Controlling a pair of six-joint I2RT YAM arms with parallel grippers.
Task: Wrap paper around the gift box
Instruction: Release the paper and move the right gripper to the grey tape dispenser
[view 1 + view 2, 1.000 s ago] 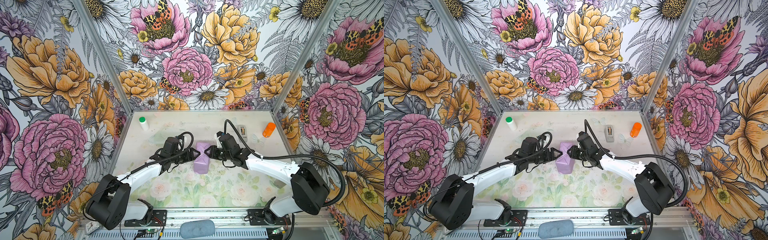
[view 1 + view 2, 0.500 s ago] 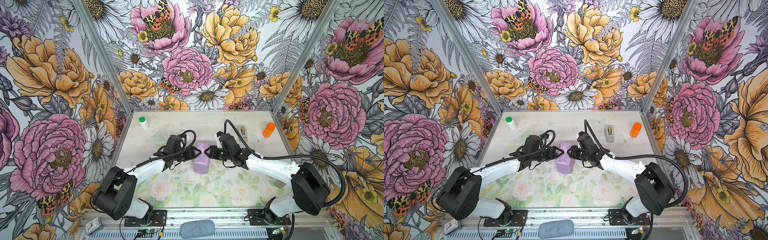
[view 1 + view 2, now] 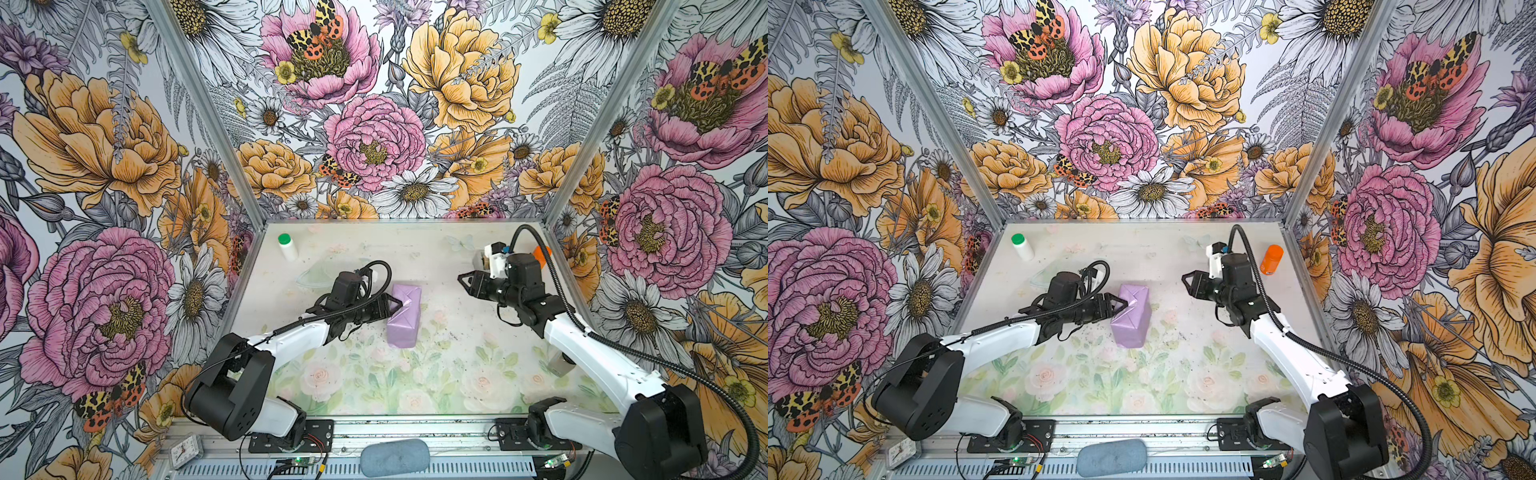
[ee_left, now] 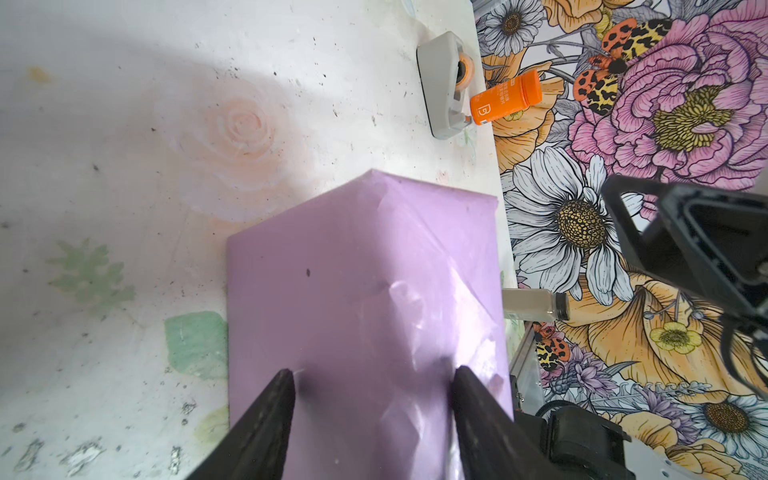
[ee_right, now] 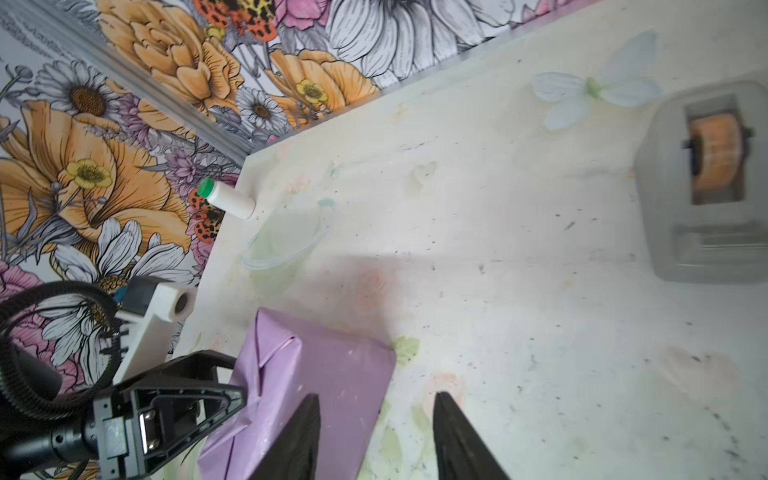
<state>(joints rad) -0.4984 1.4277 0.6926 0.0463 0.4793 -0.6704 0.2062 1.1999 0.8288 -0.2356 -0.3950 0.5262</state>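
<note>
The paper (image 3: 404, 316) is lilac and folded all round a block in the middle of the table, with triangular end flaps at its far end; the gift box itself is hidden under it. The wrapped block also shows in the other top view as paper (image 3: 1131, 318). My left gripper (image 3: 396, 305) stands open at its left side, fingertips against the paper (image 4: 353, 270), the block's edge between them. My right gripper (image 3: 462, 282) hangs open and empty well to the right of the block, apart from it. In the right wrist view the paper (image 5: 316, 374) lies beyond one finger of the right gripper (image 5: 377, 398).
A grey tape dispenser (image 4: 442, 83) and an orange bottle (image 3: 1271, 259) stand at the back right, close to my right wrist. A white bottle with a green cap (image 3: 287, 247) is at the back left. A small jar (image 3: 559, 365) stands by the right wall.
My right gripper has drawn back from the wrapped block to the right and toward the back, opening a little. My left gripper stays against the block's left side, jaws slightly narrower.
</note>
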